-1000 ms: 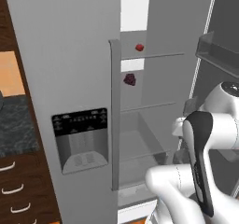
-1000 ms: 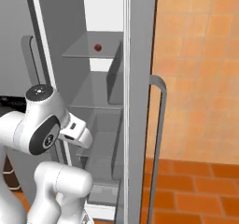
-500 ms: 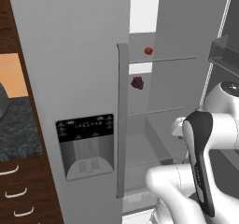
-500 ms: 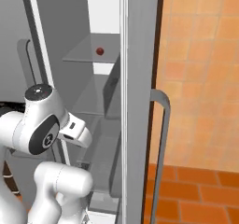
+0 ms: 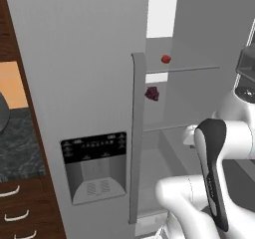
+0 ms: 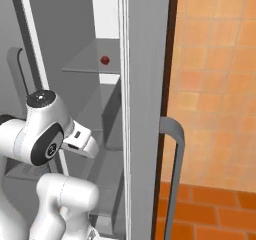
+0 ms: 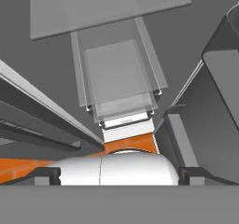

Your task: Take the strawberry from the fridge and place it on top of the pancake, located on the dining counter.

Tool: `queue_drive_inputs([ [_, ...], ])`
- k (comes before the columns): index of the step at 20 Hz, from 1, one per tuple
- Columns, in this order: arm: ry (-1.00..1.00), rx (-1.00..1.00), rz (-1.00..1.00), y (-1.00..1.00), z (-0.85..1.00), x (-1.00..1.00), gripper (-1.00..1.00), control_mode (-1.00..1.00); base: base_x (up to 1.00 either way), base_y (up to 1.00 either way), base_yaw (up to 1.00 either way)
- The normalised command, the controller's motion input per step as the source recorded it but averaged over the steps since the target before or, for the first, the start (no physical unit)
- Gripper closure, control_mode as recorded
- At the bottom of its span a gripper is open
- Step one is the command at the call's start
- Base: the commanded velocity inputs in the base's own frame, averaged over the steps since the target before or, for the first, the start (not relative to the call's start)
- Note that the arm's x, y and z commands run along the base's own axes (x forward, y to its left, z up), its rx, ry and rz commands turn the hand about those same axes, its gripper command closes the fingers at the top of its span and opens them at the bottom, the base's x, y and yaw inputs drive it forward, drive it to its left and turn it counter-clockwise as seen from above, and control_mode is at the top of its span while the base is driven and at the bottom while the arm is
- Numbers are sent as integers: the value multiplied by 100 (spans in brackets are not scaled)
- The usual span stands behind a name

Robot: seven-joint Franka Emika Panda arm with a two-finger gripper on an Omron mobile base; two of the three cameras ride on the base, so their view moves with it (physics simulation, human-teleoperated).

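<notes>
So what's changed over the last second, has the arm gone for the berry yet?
Not yet. The whole picture has slid in both base views, so the base has driven; nothing inside the tall grey two-door fridge moved. The tiny bright red strawberry sits on its upper shelf, the darker maroon lumpy fruit below it. The arm keeps its folded pose, and nothing was taken hold of.
</notes>
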Motion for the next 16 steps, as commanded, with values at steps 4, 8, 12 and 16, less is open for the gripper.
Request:
queue_drive_inputs([
  [4,0,0,0,0,0,0,-100,100,31,0,6],
  [8,0,0,0,0,0,0,-100,100,23,0,4],
  [12,-7,-2,4,-6,31,44,-100,-100,0,0,0],
  [16,-36,-11,12,5,59,49,-100,-100,0,0,0],
])
